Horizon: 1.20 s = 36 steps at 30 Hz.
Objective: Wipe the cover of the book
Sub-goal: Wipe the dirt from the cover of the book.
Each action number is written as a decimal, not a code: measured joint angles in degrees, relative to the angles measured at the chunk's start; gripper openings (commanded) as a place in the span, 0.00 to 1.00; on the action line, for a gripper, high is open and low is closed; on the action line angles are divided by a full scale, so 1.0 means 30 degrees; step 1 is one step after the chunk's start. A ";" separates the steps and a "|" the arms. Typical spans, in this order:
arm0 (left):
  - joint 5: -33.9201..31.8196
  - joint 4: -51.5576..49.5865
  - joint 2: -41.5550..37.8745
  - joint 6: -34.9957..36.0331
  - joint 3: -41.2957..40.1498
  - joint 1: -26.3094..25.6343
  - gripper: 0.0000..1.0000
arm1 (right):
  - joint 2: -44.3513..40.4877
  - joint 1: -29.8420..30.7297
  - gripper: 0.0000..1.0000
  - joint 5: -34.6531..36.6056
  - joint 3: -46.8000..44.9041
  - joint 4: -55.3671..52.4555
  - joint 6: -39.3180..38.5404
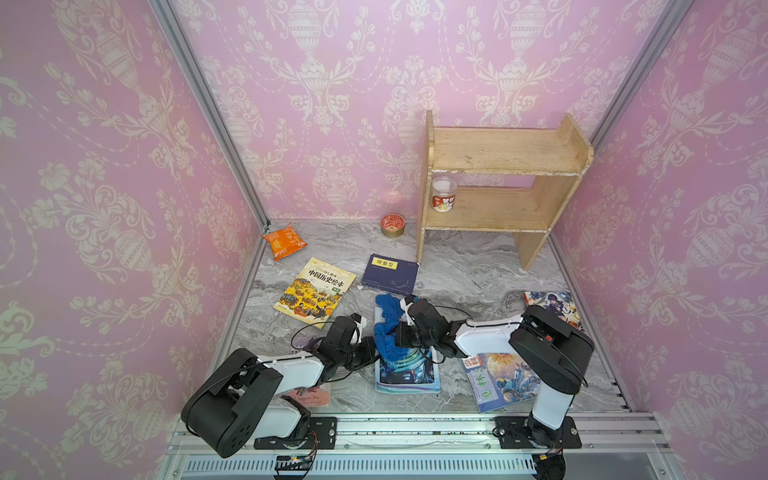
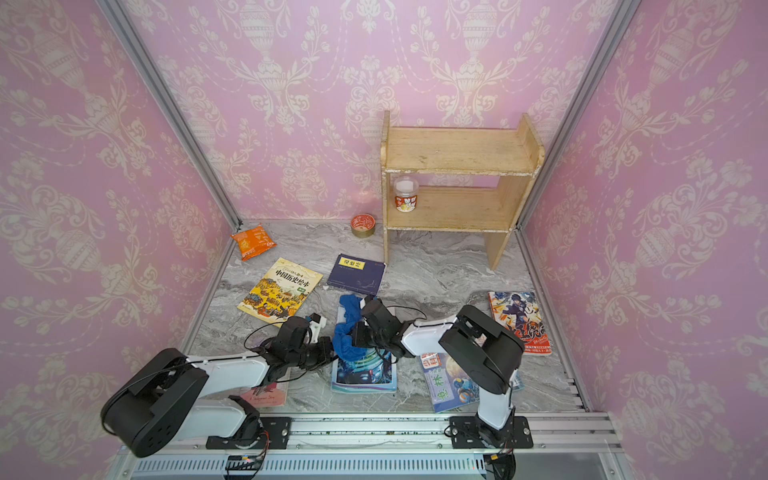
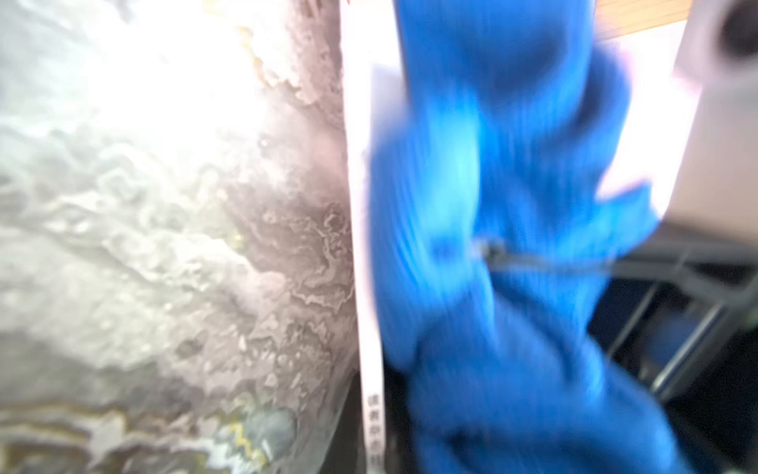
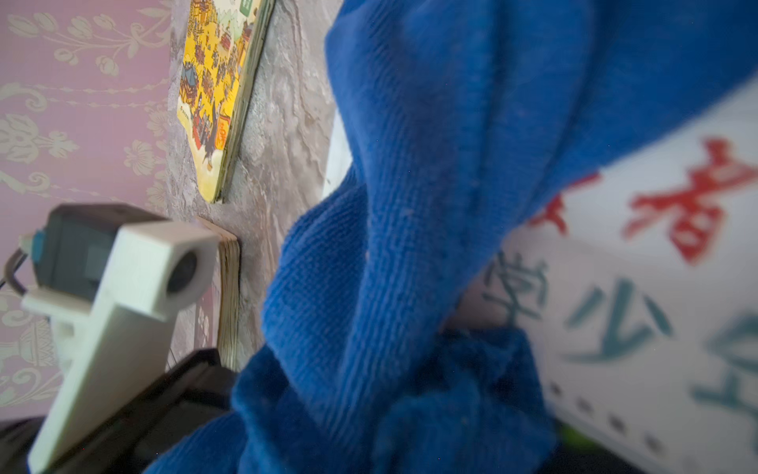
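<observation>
My right jaws (image 1: pixel 397 336) are pinching a bunch of the blue cloth (image 1: pixel 386 345). It drapes over the far half of the book (image 1: pixel 405 374) lying directly beneath them. The near half of the cover, with its blue artwork, shows bare on the side toward my base. My left jaws (image 1: pixel 374 352) are pressed together at the book's edge, just across the cloth from the right ones. Whether they bear on the cover I cannot tell, because that wrist view is blurred.

I judge the wipe to be under way. To do it well, I should lay the cloth flat on the cover instead of letting it dangle. Long strokes drawn from beyond the right jaws back toward my base would reach the bare half too. The left jaws should steady the book so it doesn't skate on the smooth desk (image 1: pixel 457 266).

Room is tight. The two sets of jaws almost touch, so strokes should run alongside the left ones, not into them. A dark blue book (image 1: pixel 390 274) sits just beyond the cloth, and a yellow picture book (image 1: pixel 314 293) lies beyond the left jaws. Another book (image 1: pixel 498 382) lies behind the right jaws, partly under my forearm.
</observation>
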 measured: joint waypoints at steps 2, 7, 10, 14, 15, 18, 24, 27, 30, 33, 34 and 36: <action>-0.0066 0.0117 0.0036 -0.0015 0.0000 -0.0095 0.00 | -0.1566 0.0102 0.00 0.0401 -0.1668 -0.0160 0.0189; -0.0073 0.0313 0.0036 -0.0109 0.0000 -0.0124 0.06 | -0.3140 -0.1479 0.00 0.0423 -0.2747 -0.1406 0.0138; -0.0226 0.0415 0.0036 -0.0262 0.0000 -0.0117 0.38 | -0.2747 -0.2718 0.00 0.0379 -0.1712 -0.2492 -0.0146; -0.1209 0.0816 -0.0095 -0.0080 0.0641 -0.0102 0.58 | -0.2805 -0.3038 0.00 0.0801 -0.1494 -0.3067 -0.0401; -0.1596 0.0816 0.0022 -0.0058 0.0809 0.0029 0.57 | -0.2951 -0.3031 0.00 0.0969 -0.1588 -0.3198 -0.0415; -0.2120 0.1435 0.0969 -0.0066 0.1333 0.0729 0.57 | -0.3461 -0.3031 0.00 0.1435 -0.1931 -0.3526 -0.0459; -0.1384 0.4685 0.5989 -0.0291 0.4204 0.2652 0.29 | -0.3300 -0.3031 0.00 0.1552 -0.1625 -0.4036 -0.0896; -0.0590 0.6324 0.8255 -0.0823 0.5246 0.2958 0.13 | -0.3009 -0.3104 0.00 0.1559 -0.1246 -0.4379 -0.1071; -0.0160 0.7650 0.9202 -0.1224 0.5348 0.2994 0.03 | -0.2463 -0.3432 0.00 0.1559 -0.0393 -0.4889 -0.1508; 0.0007 0.8255 0.9406 -0.1428 0.5282 0.3009 0.00 | -0.1377 -0.3541 0.00 0.1515 0.0998 -0.5115 -0.1938; 0.0007 0.8364 0.9420 -0.1435 0.5217 0.3009 0.00 | -0.0947 -0.3461 0.00 0.1494 0.1523 -0.5166 -0.2018; -0.0073 0.8786 0.9428 -0.1443 0.5005 0.2943 0.00 | 0.0015 -0.3031 0.00 0.1566 0.2718 -0.5304 -0.2215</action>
